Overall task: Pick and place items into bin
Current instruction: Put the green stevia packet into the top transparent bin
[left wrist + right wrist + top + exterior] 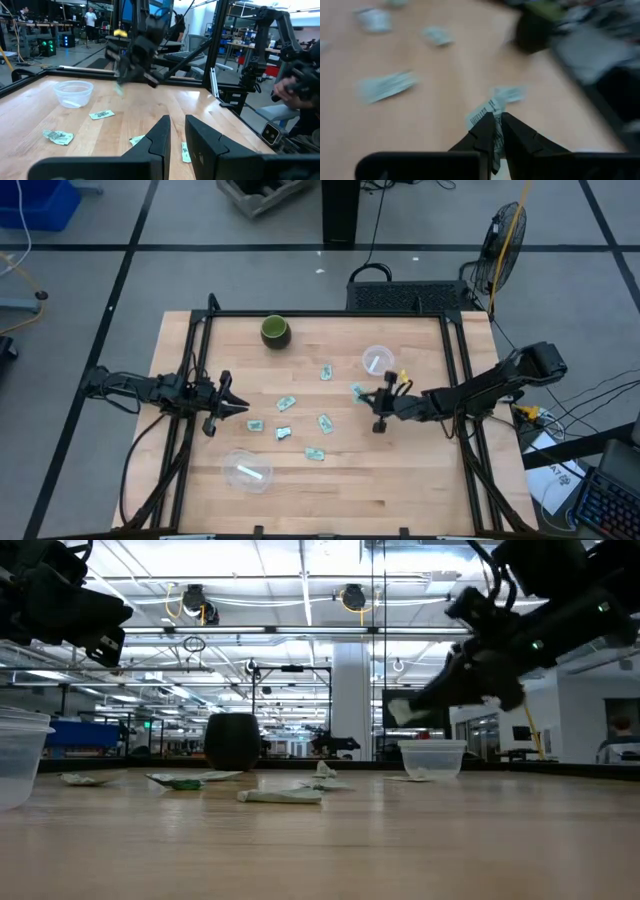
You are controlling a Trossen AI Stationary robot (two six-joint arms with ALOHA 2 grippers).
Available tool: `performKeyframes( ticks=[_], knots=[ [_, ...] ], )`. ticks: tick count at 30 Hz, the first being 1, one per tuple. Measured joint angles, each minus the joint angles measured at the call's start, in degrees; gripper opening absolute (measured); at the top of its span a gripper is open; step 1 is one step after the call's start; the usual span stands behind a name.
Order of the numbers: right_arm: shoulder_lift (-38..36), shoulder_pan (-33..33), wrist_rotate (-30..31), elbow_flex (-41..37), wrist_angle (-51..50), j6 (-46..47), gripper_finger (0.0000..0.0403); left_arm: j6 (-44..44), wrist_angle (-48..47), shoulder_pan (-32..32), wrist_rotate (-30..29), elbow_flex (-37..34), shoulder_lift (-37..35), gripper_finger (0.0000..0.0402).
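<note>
Several small pale green-and-white wrapped items (286, 403) lie flat on the wooden table (420, 480). My right gripper (362, 393) hovers right of the table's middle, shut on one such item (356, 390), close to a clear round plastic bin (378, 361) on its far side. In the low view that gripper (398, 712) hangs above the bin (432, 757). My left gripper (238, 408) waits at the table's left side, pointing level, its fingers (161, 136) nearly together with nothing between them. My right gripper pinches the wrapped item between its two fingertips (487, 131). The item's barcoded end (481, 117) sticks out past the tips. The fingers come from the table's right side, slanting a little downward. The item is lifted clear of the table.
A dark green cup (275, 331) stands at the far edge, left of centre. A second clear plastic bin (247, 470) sits near the front left. Black frame rails (455, 380) run along the table's sides. Bare wood lies along the near edge.
</note>
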Motion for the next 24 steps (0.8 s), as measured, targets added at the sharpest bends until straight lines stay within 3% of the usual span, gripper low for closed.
performKeyframes(
  ticks=[4, 7, 14, 19, 24],
  knots=[
    [-4.1, -2.2, 10.9, 0.1, 0.9, -2.3, 0.0016, 0.0, 0.0, 0.0, 0.0, 0.0, 0.0, 0.0061],
    [-5.8, -5.9, 13.7, 0.1, 3.4, -4.7, 0.0016, 0.0, 0.0, 0.0, 0.0, 0.0, 0.0, 0.0061],
    [-6.4, -16.3, 12.9, 0.1, 4.3, -2.3, 0.0021, 0.0, 0.0, 0.0, 0.0, 0.0, 0.0, 0.0060],
    [-6.0, -21.3, 2.3, 0.1, -2.1, 6.2, 0.0017, 0.0, 0.0, 0.0, 0.0, 0.0, 0.0, 0.0061],
    [-4.7, -23.3, 0.8, 0.1, -4.0, 9.7, 0.0019, 0.0, 0.0, 0.0, 0.0, 0.0, 0.0, 0.0060]
  ],
)
